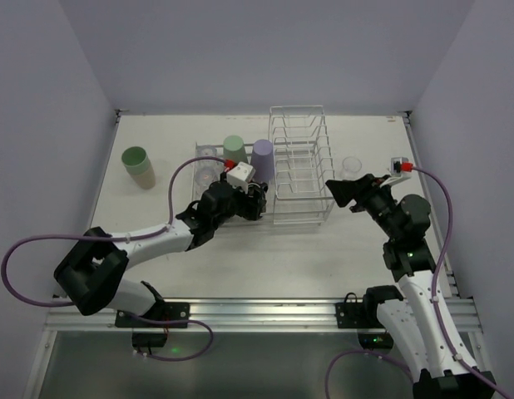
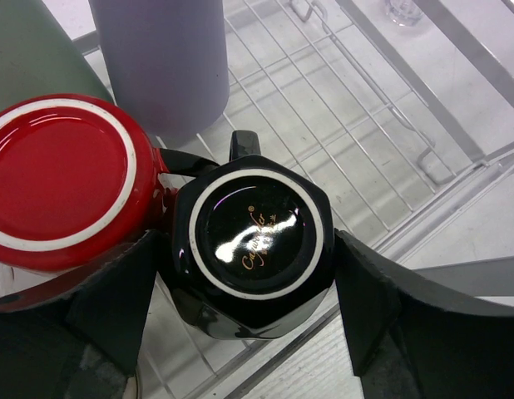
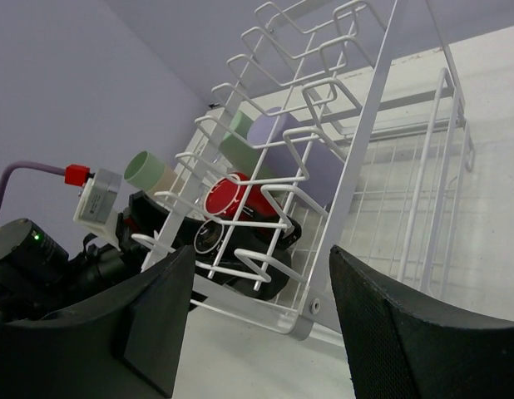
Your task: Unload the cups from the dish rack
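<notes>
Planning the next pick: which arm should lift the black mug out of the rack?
Left. The left gripper straddles the upturned black mug in the dish rack; the right gripper sits open outside the wires.

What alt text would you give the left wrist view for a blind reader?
An upside-down black mug sits between two dark jaws in a white wire dish rack. An upturned red mug and lavender tumbler stand close by.
</notes>
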Robot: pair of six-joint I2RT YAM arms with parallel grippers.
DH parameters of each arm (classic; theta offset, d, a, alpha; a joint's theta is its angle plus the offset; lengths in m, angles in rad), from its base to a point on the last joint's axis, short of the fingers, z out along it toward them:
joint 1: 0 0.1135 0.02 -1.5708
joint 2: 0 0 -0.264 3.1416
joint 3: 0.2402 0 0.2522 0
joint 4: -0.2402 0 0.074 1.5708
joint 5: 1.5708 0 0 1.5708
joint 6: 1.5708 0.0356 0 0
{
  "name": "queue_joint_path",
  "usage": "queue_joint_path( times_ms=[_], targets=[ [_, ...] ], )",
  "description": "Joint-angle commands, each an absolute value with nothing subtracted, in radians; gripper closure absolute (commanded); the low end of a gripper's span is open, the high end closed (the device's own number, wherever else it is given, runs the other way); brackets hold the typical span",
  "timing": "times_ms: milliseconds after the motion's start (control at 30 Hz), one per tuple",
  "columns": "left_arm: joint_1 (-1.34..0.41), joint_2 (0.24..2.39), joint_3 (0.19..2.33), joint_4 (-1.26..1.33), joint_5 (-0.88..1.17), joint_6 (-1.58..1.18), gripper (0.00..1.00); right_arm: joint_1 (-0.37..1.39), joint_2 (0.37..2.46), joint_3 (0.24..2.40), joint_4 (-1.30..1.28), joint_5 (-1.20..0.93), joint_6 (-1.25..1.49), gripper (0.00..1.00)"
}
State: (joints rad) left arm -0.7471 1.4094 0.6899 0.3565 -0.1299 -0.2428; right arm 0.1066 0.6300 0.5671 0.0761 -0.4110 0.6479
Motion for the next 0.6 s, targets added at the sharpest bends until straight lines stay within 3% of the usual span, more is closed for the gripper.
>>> queue_joint_path(
  times_ms=[0,100,200,567],
  targets=[
    [-0.739,1.424,0.718,0.38,-0.153,-0.221,0.33,0.11,0.62,0.574,0.106,-0.417,0.64,0.32],
    [-0.739,1.398,0.718,0.377,-0.163,-0.221,0.59,0.112,0.614,0.578,0.104,-0.42,0.64,0.32],
    [-0.739,1.324,0.71,0.377,-0.178,-0.23,0.71,0.115,0.609,0.592,0.098,-0.423,0.64,0.32],
    [-0.741,1.083,0.689,0.371,-0.23,-0.279,0.9,0.155,0.577,0.614,0.113,-0.452,0.661,0.31]
  ],
)
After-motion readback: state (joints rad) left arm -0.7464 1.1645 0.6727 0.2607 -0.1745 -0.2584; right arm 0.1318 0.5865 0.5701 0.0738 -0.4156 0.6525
